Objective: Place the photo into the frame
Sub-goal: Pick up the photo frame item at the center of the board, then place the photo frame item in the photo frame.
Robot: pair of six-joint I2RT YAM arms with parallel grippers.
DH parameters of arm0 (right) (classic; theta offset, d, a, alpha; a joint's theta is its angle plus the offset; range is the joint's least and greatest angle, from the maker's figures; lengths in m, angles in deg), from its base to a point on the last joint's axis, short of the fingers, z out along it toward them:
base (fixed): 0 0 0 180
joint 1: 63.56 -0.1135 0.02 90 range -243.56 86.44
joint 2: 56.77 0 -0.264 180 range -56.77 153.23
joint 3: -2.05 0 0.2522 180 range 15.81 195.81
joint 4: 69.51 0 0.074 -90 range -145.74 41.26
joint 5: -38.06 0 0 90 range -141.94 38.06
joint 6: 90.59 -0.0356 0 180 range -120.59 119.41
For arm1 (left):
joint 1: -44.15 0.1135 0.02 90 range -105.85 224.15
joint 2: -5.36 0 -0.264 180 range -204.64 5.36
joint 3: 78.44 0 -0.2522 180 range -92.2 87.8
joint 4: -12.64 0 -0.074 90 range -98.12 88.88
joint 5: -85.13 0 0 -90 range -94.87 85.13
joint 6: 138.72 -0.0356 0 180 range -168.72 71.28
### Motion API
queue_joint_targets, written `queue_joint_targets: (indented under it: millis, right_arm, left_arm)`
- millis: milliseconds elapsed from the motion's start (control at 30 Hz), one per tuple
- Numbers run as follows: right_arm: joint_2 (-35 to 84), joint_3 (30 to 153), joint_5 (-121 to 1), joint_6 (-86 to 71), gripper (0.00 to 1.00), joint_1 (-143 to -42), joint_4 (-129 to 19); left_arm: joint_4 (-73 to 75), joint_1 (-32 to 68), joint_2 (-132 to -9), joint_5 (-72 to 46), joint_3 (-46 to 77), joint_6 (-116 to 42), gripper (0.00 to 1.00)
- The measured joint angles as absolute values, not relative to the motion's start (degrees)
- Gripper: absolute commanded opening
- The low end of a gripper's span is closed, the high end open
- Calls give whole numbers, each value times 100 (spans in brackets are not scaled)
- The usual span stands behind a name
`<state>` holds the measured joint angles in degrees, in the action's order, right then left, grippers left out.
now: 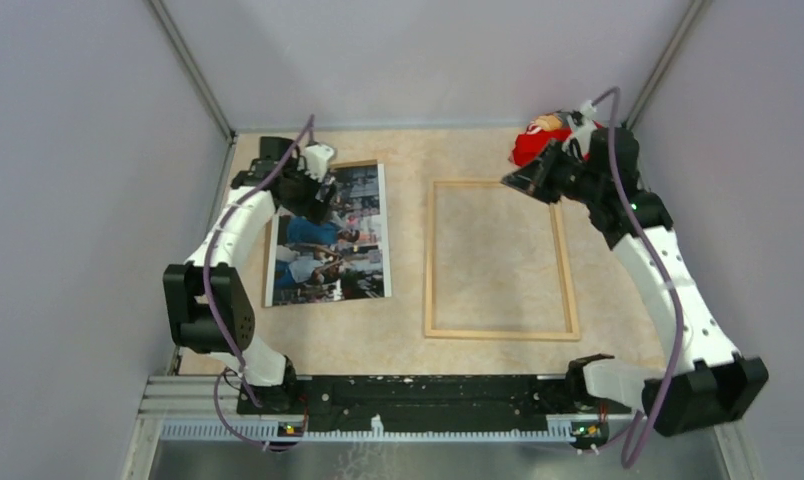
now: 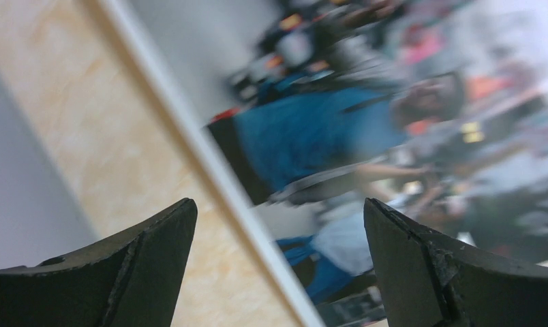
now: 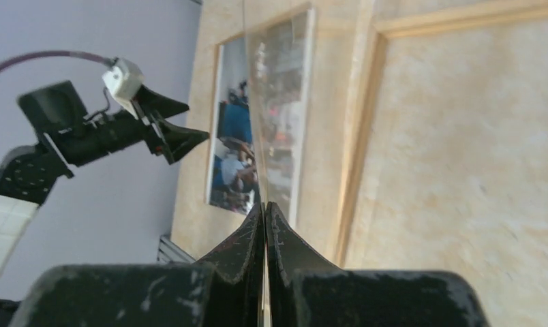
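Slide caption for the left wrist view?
Open left pincer over the photo's white-bordered edge on the tan table.

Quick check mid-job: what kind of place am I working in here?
Probably a lab test cell, not a home: plain pale walls on metal corner posts box in a beige marbled tabletop, with a black mounting rail at its near edge.

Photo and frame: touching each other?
Apart. The top view shows a strip of bare table between the right edge of the photo and the left rail of the frame.
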<state>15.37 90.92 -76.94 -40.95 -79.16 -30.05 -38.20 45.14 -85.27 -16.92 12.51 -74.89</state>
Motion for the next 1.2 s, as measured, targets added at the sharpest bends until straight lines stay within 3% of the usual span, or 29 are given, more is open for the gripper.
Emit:
queue_joint_targets:
  millis: [100,367,833,933,1100,1200]
  right_arm:
    - [739,8557,-7764,-3684,0,-7365,-2271]
    - [295,8131,-7536,-3010,0,-7265,-857]
    - [-116,8028,-6332,-2857,0,-7265,-164]
    - [-197,7993,-6234,-2860,0,-7265,-127]
    - [-315,7929,-6223,-2862,0,-7265,-162]
    - [-356,7790,-6260,-2871,0,-7265,-181]
  left_arm:
    - [-3840,3627,-8555,-1784,1223,-7233,98]
    - [-3812,2130,-9456,-1983,753,-6554,98]
    - [-3726,969,-10951,-2195,355,-5583,96]
    - [-3630,965,-11036,-2212,326,-5463,90]
    - [-3490,965,-11104,-2250,307,-5323,69]
    - [-3460,947,-11115,-2333,305,-5282,63]
